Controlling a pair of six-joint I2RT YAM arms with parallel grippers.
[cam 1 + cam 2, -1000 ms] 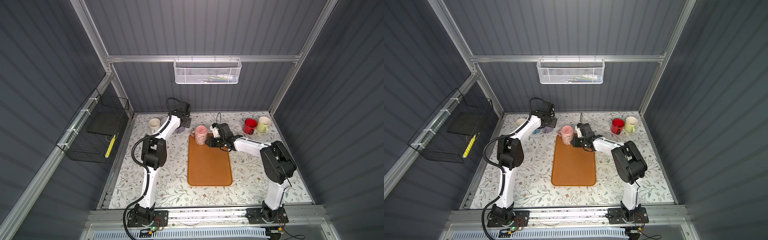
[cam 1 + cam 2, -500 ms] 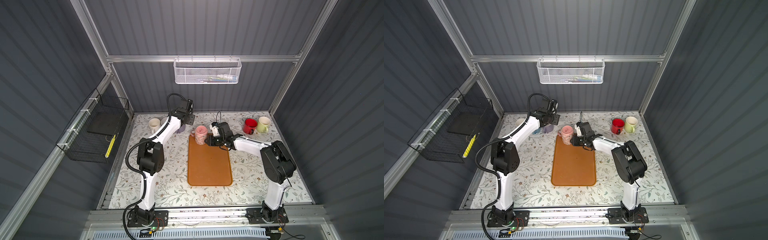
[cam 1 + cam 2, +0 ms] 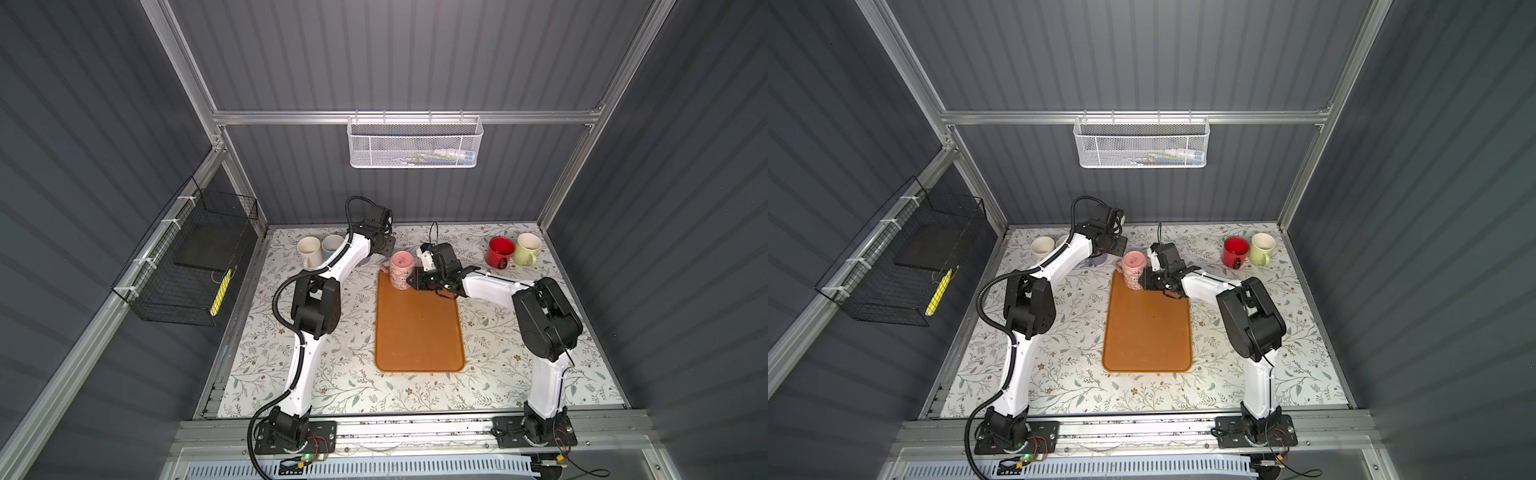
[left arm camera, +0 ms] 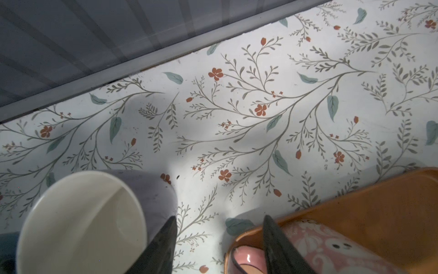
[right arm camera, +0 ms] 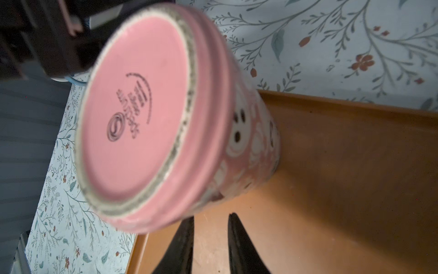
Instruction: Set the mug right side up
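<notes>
The mug is pink with white patterns and stands upside down, base up, on the far left corner of the orange tray. In the right wrist view its base shows large left of centre. My right gripper sits low beside the mug over the tray. Its jaws stand a little apart with only tray between them. My left gripper hangs open on the mug's far left. One of its fingers crosses the mug's handle, the other a purple mug.
The purple mug stands upright just left of the tray. A cream mug and a light blue mug are at the back left. A red mug and a pale green mug stand at the back right. The back wall is close behind.
The left arm has shifted its elbow and its gripper has edged slightly toward the pink mug. The right gripper and the mug have stayed in place.
</notes>
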